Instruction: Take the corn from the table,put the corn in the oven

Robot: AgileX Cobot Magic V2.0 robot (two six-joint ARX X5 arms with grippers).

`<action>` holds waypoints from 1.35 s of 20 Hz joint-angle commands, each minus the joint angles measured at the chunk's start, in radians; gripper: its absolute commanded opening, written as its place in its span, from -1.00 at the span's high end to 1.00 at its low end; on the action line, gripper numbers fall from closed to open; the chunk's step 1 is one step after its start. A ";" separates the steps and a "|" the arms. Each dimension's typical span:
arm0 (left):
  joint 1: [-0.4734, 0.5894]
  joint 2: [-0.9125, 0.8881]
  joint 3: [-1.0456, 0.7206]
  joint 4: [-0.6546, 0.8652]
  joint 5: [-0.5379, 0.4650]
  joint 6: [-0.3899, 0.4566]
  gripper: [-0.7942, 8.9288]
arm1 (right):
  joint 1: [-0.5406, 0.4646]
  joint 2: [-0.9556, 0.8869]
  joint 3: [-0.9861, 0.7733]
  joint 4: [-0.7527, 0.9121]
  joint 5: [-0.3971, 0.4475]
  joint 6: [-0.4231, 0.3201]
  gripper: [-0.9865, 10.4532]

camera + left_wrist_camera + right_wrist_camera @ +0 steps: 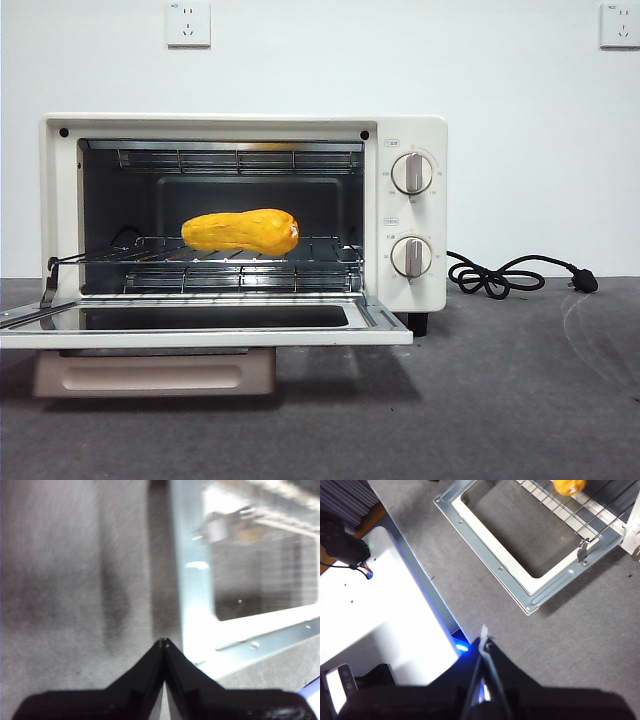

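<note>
The corn (242, 231), yellow-orange and glossy, lies on the wire rack (250, 255) inside the cream-white oven (415, 215), whose door (200, 325) hangs open and flat. One end of the corn (568, 486) shows in the right wrist view on the rack. My left gripper (163, 642) is shut and empty, low over the grey table (60, 605) beside the open door's edge (195, 610). Shut and empty too, my right gripper (484, 639) hovers high above the table (570, 645), off the door's (520, 575) outer corner. Neither gripper appears in the front view.
A black power cord with plug (510, 275) lies on the table right of the oven. Two round knobs (412, 173) sit on the oven's right panel. A white robot base with a blue light (385, 615) stands near the right gripper.
</note>
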 commanded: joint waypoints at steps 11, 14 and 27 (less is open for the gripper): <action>-0.023 0.175 0.008 0.015 0.108 -0.027 0.85 | 0.002 0.005 -0.002 0.004 -0.009 -0.015 0.84; -0.055 0.182 0.008 0.011 0.109 -0.019 0.85 | 0.002 0.005 -0.002 0.012 -0.009 -0.015 0.84; -0.076 0.182 0.141 -0.133 0.236 0.000 0.85 | 0.002 0.005 -0.002 0.012 -0.009 -0.015 0.84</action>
